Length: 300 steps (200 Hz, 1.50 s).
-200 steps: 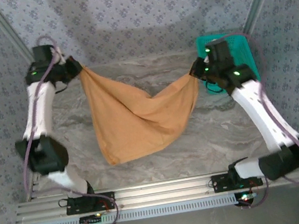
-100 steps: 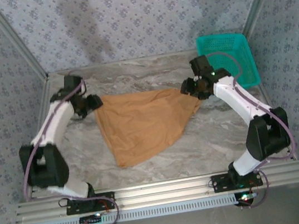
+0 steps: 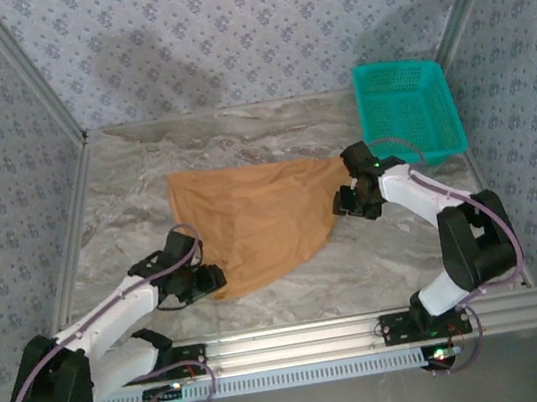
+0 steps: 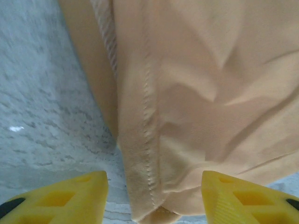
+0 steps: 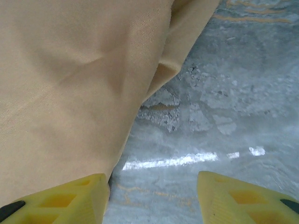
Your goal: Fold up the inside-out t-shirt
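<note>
Left gripper [image 3: 207, 280] sits nearest me, low at the near left corner of the inside-out t-shirt [image 3: 251, 219]. On its wrist camera I read the yellow fingertips [image 4: 60, 198] spread wide, released, with the stitched hem corner lying loose between them. Farther in and to the right, the right gripper [image 3: 347, 201] is at the shirt's right edge, jaws likewise apart and gripping nothing. One fingertip [image 5: 56, 198] is at the cloth's edge, with bare tabletop across the gap. The shirt lies spread flat mid-table, broad along its far edge and narrowing toward the near left. Beyond the right gripper, in the far right corner and apart from the shirt, I have the teal mesh basket [image 3: 396, 65], its mesh floor showing right across. The table [image 3: 127, 202] is grey and marbled, glossy under the right wrist. Blue-grey patterned walls [image 3: 224, 36] close off the far side and both flanks.
</note>
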Tool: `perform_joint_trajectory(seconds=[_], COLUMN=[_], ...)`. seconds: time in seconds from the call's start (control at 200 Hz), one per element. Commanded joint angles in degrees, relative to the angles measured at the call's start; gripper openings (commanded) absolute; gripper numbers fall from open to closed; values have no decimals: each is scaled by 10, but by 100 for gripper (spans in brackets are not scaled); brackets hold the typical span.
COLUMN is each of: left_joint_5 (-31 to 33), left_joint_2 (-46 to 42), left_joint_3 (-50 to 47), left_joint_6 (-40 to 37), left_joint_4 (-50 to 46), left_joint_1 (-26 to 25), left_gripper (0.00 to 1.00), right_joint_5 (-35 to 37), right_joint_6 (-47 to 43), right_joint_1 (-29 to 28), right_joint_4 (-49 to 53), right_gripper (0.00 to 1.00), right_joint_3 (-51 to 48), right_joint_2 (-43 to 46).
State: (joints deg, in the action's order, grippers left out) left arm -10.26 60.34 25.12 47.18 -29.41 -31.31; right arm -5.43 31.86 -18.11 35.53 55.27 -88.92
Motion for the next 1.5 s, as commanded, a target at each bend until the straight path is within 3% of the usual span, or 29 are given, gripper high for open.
perform_joint_trajectory(seconds=[0.0,0.165,0.24,0.27,0.34,0.395,0.45,0.57,0.735,0.855,0.984,1.099,1.199,1.299,1.369,1.379,1.389,1.444,1.494], left_joint_5=[8,28,28,29,32,43,61,93,98,87,72,48,51,84,103,110,118,161,173], left_joint_2=[10,57,83,94,111,116,111,71,-35,-74,-41,35,132,221,227,224,221,199,179], left_joint_3=[-10,6,11,15,30,51,81,145,229,295,333,343,358,398,407,407,407,404,401], left_joint_6=[56,56,56,56,51,42,24,-28,-106,-150,-168,-168,-171,-181,-188,-190,-191,-208,-231], left_joint_4=[90,130,149,154,153,128,82,-36,-176,-218,-216,-160,-117,-134,-134,-134,-132,-121,-101], left_joint_1=[-12,-22,-21,-22,-21,-21,-17,23,131,185,199,206,218,222,203,196,190,144,99], left_gripper=[55,55,50,44,19,0,0,0,0,0,0,0,0,0,0,4,7,28,41], right_joint_5=[-16,-33,-36,-38,-43,-47,-43,-17,34,69,76,64,68,63,46,44,44,45,44], right_joint_6=[-11,-5,-1,1,4,2,-4,-28,-37,-3,24,24,-6,-24,-29,-32,-35,-42,-38], right_joint_1=[4,-1,-4,-5,-6,-6,-7,-11,-40,-75,-92,-92,-77,-64,-62,-62,-62,-63,-63], right_joint_4=[-35,-41,-43,-45,-44,-36,-21,31,103,169,198,183,148,111,98,97,95,91,90], right_gripper=[55,54,51,46,33,14,0,0,0,0,0,0,0,0,0,0,2,32,44], right_joint_3=[22,70,85,90,99,105,106,91,35,30,55,82,108,122,124,125,125,117,101], right_joint_2=[-40,-98,-114,-119,-129,-131,-126,-82,48,161,228,197,111,33,4,1,0,4,19])
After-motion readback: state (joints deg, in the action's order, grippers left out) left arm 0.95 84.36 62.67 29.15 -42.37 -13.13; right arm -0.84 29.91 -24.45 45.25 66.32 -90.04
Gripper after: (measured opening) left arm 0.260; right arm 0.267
